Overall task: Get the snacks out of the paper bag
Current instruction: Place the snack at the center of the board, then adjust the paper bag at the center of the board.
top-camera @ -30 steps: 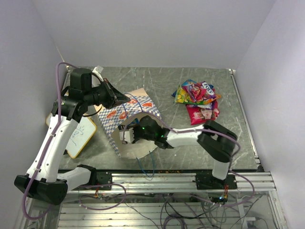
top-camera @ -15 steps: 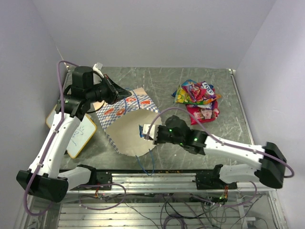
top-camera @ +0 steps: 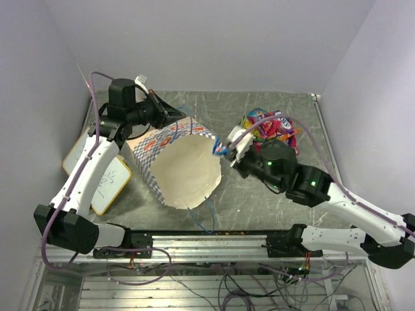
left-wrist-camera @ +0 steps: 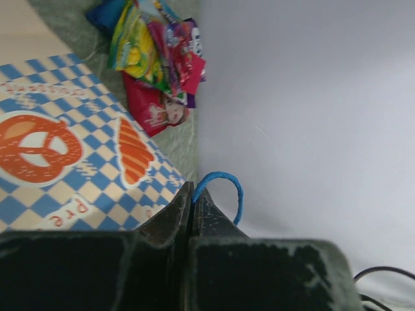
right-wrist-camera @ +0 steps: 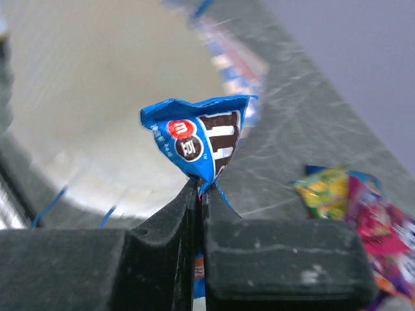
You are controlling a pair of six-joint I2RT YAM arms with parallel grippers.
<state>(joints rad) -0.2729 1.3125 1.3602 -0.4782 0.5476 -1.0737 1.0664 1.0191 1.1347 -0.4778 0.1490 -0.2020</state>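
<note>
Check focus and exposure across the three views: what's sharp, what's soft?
Right wrist: the blue packet in the right gripper is sharp, while the paper bag and snack pile behind it are blurred. Left wrist: the bag's print is readable, but the left gripper is dark and underexposed. Top external: evenly lit, soft shadows, no strong glare.

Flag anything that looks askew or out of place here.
The paper bag lies tipped on its side, mouth gaping, its handle pinched by the left gripper. The snacks sit in a messy heap. The whiteboard lies skewed beside the bag.
</note>
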